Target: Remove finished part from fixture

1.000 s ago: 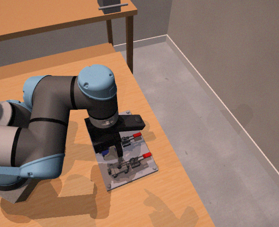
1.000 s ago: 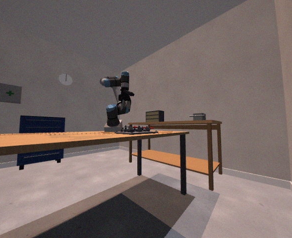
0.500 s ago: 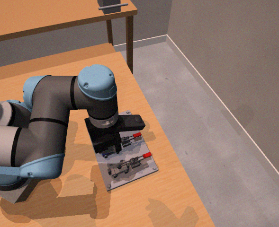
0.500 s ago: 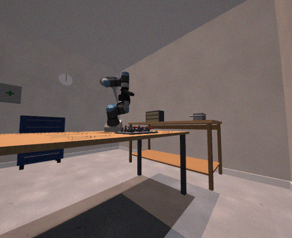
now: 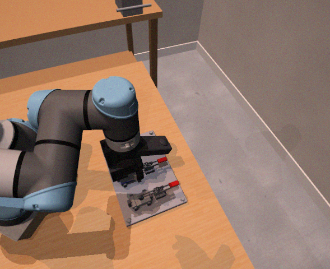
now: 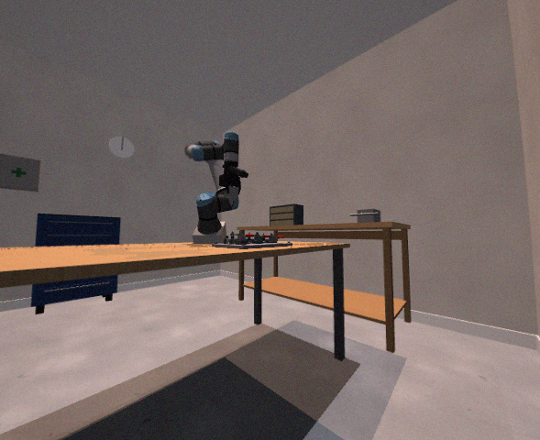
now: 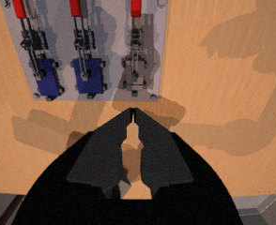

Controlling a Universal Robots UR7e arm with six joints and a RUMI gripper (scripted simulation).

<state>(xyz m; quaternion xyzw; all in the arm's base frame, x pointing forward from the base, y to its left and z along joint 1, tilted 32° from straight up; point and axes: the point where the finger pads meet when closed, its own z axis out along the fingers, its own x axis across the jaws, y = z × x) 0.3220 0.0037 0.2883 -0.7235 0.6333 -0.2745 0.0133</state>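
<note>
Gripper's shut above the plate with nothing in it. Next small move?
Probably reopen the gripper before descending. Its fingers meet over bare table short of the fixture plate, and the grey slotted part sits under its clamp beside the two blue blanks.

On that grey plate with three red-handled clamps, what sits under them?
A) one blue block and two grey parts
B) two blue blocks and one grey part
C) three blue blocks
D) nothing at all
B: in the wrist view the fixture plate holds two blue blanks side by side, with the grey finished part under the third clamp.
</note>
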